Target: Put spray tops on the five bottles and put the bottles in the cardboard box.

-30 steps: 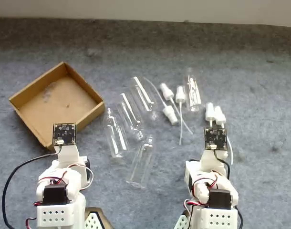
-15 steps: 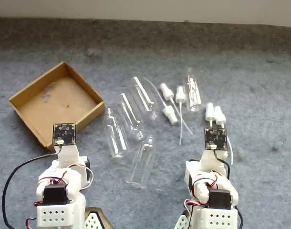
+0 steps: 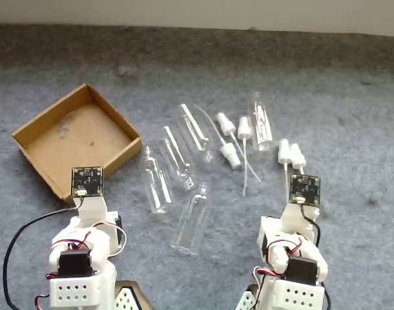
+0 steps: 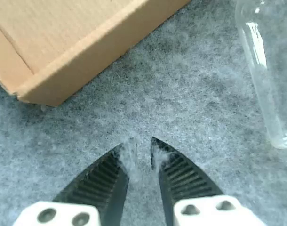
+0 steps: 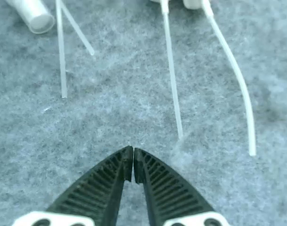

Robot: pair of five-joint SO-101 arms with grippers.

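Right now the L tool sits w/ tips slightly apart, empty, beside the cardboard box. The R tool is closed tip to tip, empty, near the spray tops. The bottles lie uncapped on the bench, mostly btw box & tops.

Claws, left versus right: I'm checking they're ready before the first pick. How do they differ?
The left claw has its jaws slightly apart; the right claw has its tips touching. The left claw faces the cardboard box wall and a bottle; the right claw faces the spray tops' thin tubes. Both are empty, low over the carpet.
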